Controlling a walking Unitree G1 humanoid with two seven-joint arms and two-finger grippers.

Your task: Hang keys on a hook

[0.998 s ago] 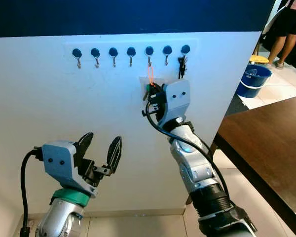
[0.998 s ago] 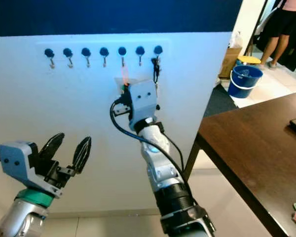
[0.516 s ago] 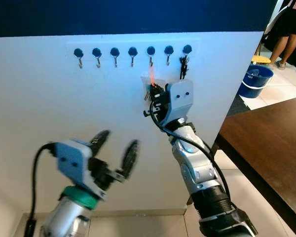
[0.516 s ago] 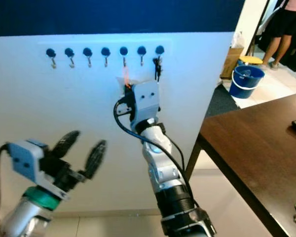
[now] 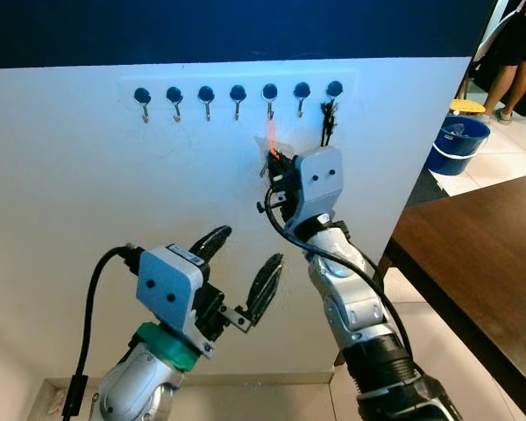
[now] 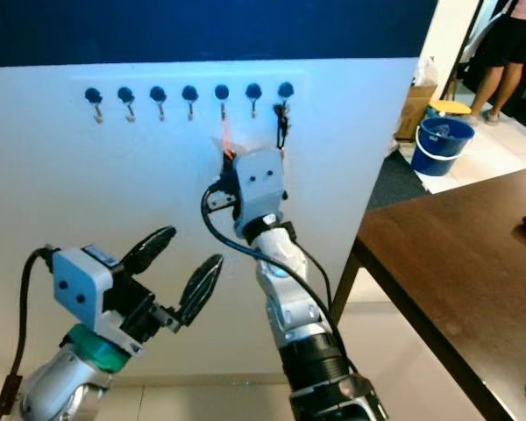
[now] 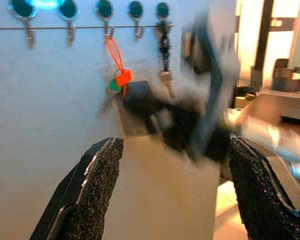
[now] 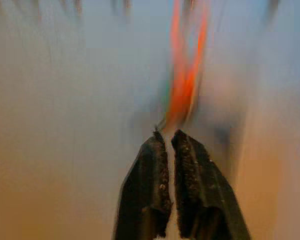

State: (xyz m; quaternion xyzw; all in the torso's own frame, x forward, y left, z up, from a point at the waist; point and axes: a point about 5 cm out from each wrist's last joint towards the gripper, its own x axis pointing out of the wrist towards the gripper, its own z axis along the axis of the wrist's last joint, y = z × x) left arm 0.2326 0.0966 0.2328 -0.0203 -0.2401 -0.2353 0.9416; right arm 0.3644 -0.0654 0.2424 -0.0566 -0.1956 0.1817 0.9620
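A row of several dark-knobbed hooks (image 5: pixel 237 93) runs along the white wall. An orange cord (image 5: pixel 270 132) hangs from the fifth hook (image 5: pixel 269 93), with an orange knot, a green tag and keys (image 7: pixel 115 85) at its lower end. My right gripper (image 5: pixel 274 165) is raised to the wall just under that hook; in its wrist view the black fingers (image 8: pixel 155 175) are shut at the bottom of the orange cord (image 8: pixel 182 95). My left gripper (image 5: pixel 247 247) is open lower down, a little in front of the wall, holding nothing.
A black bunch of keys (image 5: pixel 326 119) hangs from the seventh hook. A dark brown table (image 5: pixel 482 254) stands at the right. Beyond it are a blue bucket (image 5: pixel 456 140) on the tiled floor and a person (image 5: pixel 513 48) standing.
My left arm has swung up and to the right, toward the middle of the wall, still open. My right gripper has stayed at the orange cord under the fifth hook.
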